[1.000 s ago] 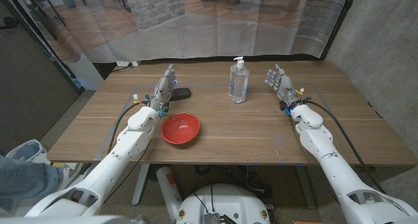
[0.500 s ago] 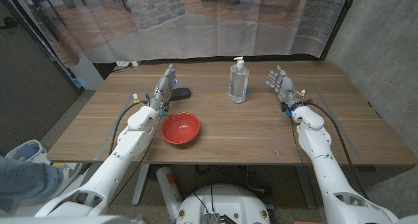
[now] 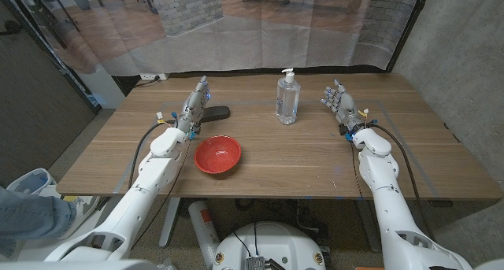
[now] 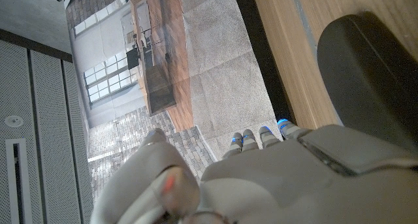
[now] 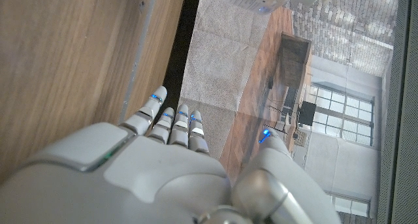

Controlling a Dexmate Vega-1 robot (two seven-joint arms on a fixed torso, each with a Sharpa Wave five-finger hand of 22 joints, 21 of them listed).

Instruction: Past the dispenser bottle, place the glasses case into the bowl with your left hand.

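So we're looking down at the desk (image 3: 299, 156) from the head camera, and both arms are reaching out over it. Our left robot hand (image 3: 194, 107) is sitting at the far left, fingers pointing away from us, well above the desk and clear of the case (image 3: 216, 112). The case is a dark, flat thing lying on the wood just to the right of that robot hand. In the left wrist view the case is showing up as a big dark rounded shape next to the back of the robot hand, but the fingers aren't actually touching it. The fingers are looking straight and together, not wrapped around anything, so we're calling it open and empty.

The red bowl (image 3: 217, 155) is sitting nearer to us than the case, a bit right of the left forearm, with nothing in it. The bottle (image 3: 287, 99) is standing upright around the middle of the far side, well right of the case.

Our right robot hand (image 3: 339, 102) is hovering at the far right, fingers spread and pointing up, holding nothing. It's sitting right of the bottle, clearly apart from it.
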